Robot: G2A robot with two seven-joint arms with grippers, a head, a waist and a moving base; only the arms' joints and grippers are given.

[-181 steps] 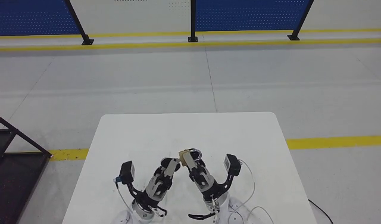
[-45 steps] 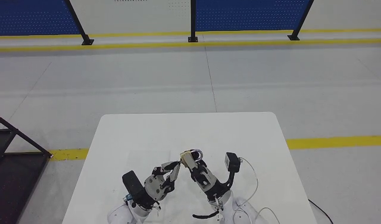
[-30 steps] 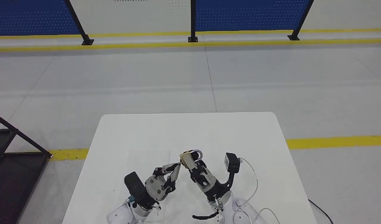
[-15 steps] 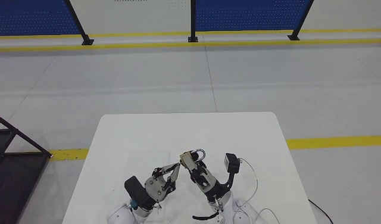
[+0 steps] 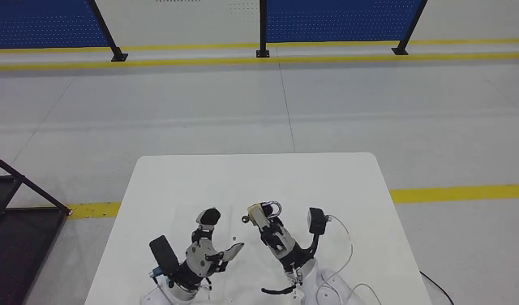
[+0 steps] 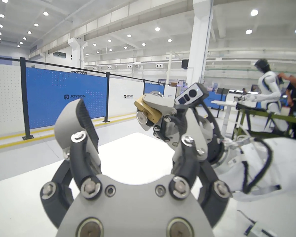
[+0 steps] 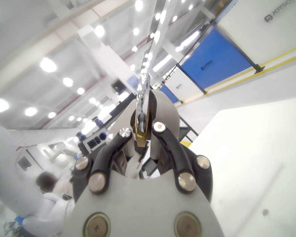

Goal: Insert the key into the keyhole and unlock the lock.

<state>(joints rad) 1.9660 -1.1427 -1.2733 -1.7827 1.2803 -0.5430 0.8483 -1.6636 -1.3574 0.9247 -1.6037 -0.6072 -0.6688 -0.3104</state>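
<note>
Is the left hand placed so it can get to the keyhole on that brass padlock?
Likely yes: the left hand is open, and the keyhole of the padlock faces it with nothing between.

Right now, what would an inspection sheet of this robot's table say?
Surface: white table, one small dark speck on it.
Job's things: brass lock held above the table, keyhole end towards the left gripper; a small silver piece juts from it, perhaps the key.
Clutter: nothing seen.
Grippers: left gripper open, holding nothing; right gripper shut on the lock.
Cables: white cable loops beside the right arm.
Surroundings: blue and white fence panels, yellow floor lines, another white robot farther off.
</note>
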